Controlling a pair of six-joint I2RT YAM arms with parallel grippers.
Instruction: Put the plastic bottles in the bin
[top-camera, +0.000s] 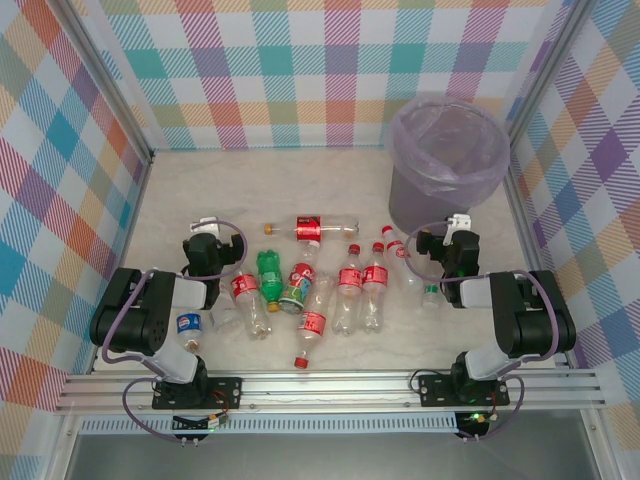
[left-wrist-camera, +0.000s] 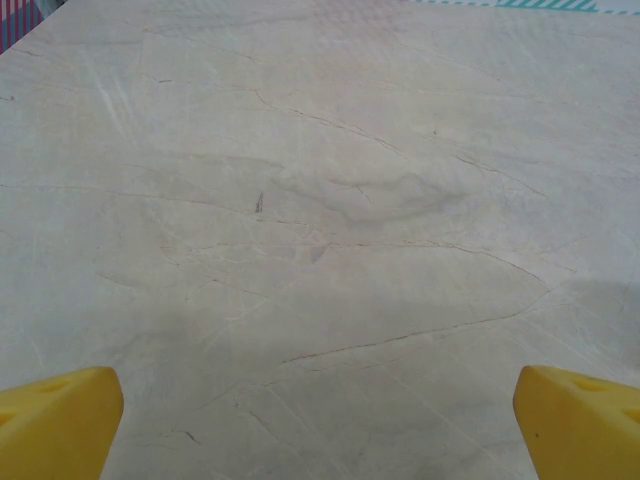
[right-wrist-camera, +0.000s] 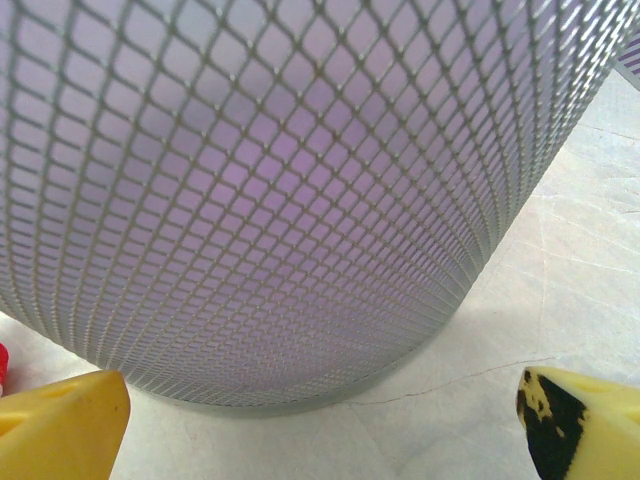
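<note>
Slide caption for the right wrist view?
Open right gripper facing the lilac-lined mesh bin on the table.

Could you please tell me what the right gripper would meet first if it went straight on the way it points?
The bin: its mesh wall stands squarely ahead of the right gripper, whose jaws are open; how near is hard to judge.

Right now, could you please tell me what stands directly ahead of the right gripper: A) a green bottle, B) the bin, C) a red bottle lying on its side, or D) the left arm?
B: in the right wrist view the bin shows its grey mesh wall close ahead of the open right gripper.
</note>
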